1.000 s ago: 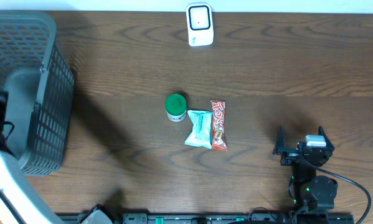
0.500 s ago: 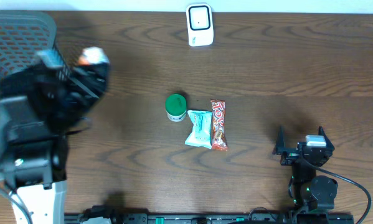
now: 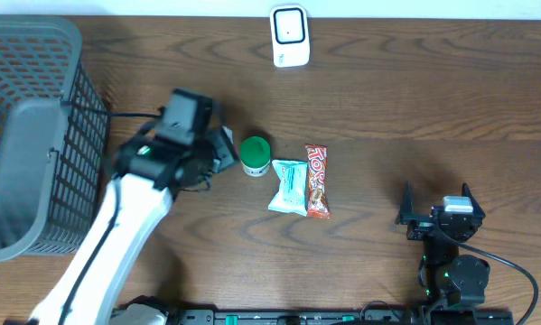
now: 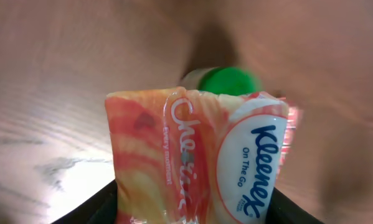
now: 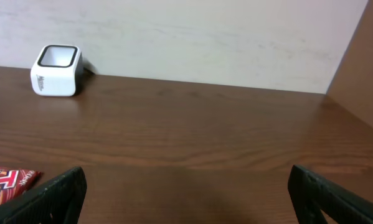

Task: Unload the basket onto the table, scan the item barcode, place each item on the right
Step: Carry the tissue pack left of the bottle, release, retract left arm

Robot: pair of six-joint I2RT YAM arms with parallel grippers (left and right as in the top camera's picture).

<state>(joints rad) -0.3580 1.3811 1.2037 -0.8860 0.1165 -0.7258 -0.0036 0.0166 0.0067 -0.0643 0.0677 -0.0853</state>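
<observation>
My left gripper (image 4: 195, 208) is shut on an orange and white Kleenex tissue pack (image 4: 192, 155), which fills the left wrist view between the dark jaws. Overhead, that gripper (image 3: 218, 152) sits just left of a green-capped bottle (image 3: 255, 155), and the arm hides most of the pack. The same green cap (image 4: 226, 79) shows beyond the pack's top edge. The white barcode scanner (image 3: 289, 36) stands at the table's far edge, also seen as the scanner (image 5: 55, 62) in the right wrist view. My right gripper (image 3: 435, 203) rests open and empty at the near right.
A light blue packet (image 3: 289, 187) and a red candy bar (image 3: 317, 181) lie side by side right of the bottle. A grey mesh basket (image 3: 80, 135) stands at the left edge of the table. The candy bar's end (image 5: 9, 183) shows low left in the right wrist view.
My left arm has swung from over the basket rightward to beside the green-capped bottle, carrying the tissue pack. The right arm has not moved.
</observation>
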